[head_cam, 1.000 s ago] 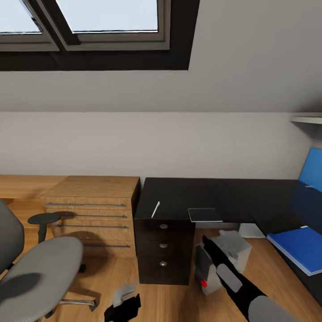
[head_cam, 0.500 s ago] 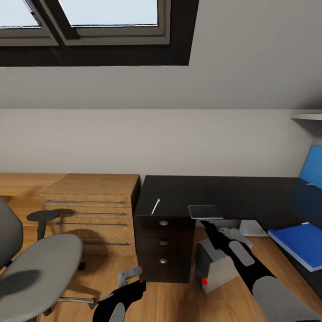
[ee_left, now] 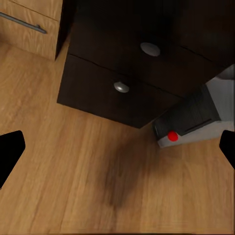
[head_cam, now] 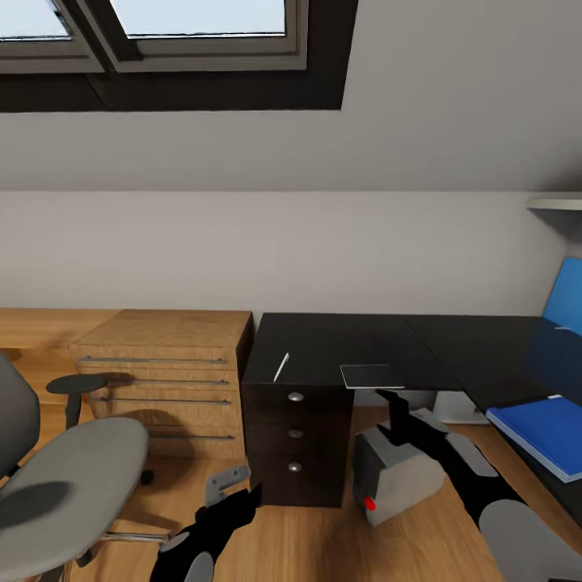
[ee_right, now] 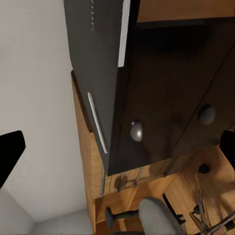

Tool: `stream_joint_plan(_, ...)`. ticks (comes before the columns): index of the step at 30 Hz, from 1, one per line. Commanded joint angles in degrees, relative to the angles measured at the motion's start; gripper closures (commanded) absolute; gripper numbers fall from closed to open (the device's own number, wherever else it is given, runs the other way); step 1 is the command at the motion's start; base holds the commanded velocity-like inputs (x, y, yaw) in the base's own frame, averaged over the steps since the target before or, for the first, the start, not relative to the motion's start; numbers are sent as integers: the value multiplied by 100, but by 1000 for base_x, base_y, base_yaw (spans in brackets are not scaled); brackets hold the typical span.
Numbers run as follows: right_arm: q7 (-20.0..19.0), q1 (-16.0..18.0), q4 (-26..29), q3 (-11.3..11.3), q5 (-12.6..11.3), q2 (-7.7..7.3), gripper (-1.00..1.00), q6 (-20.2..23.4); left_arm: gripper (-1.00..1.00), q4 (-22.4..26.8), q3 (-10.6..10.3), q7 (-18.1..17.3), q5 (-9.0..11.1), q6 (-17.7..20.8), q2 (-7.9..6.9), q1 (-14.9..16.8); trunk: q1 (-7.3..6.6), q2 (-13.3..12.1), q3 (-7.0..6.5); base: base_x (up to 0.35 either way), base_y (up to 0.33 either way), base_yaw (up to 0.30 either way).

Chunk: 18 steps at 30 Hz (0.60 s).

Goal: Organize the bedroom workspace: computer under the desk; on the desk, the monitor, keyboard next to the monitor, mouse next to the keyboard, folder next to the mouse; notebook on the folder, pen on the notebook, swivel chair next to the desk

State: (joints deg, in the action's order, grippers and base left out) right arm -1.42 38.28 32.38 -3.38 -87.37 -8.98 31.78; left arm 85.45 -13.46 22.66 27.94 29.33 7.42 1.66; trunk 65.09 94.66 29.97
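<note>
Ahead of the robot, the desk [head_cam: 339,343] is sitting against the wall, its drawer block beside a wooden cabinet [head_cam: 166,364]. Chair [head_cam: 69,477] is standing well left of the desk, past the cabinet. Computer [head_cam: 396,473] is lying on the floor just right of the drawers, red dot on its front. Folder [head_cam: 537,428] is lying flat on the desk's right wing. Notebook [head_cam: 368,376] is sitting at the desk's front edge above the computer, pen [head_cam: 280,367] lying left of it, apart. Right gripper [head_cam: 396,408] is hovering just below the notebook, jaws spread wide, holding nothing. Left gripper [head_cam: 228,482] is hanging low before the drawers, also wide, holding nothing.
</note>
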Motion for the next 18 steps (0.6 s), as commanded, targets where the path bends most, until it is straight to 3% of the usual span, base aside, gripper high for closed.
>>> stream_joint_plan(1,-20,4,-1,-94,10,2,-100,35,-100,25,-27,58,61,11,3,-13,22,45,25,0,0,0)
stream_joint_plan(5,-89,4,3,-188,26,-4,-100,38,-100,41,-296,98,62,11,0,-38,110,205,96,0,0,0)
stream_joint_plan(6,-261,4,26,-189,44,-24,-100,36,-100,42,-397,381,69,11,3,-42,132,245,114,0,0,0)
stream_joint_plan(9,-479,4,110,-183,59,-25,-100,21,-100,42,-490,569,71,6,4,-43,198,366,168,0,0,0)
stream_joint_plan(10,-779,4,154,-181,68,-22,-100,-177,-100,42,-572,655,71,3,4,-43,220,406,186,0,0,0)
stream_joint_plan(18,-1266,4,163,-179,78,-19,-100,-757,-100,68,-792,677,63,-23,-2,-53,396,727,330,0,0,0)
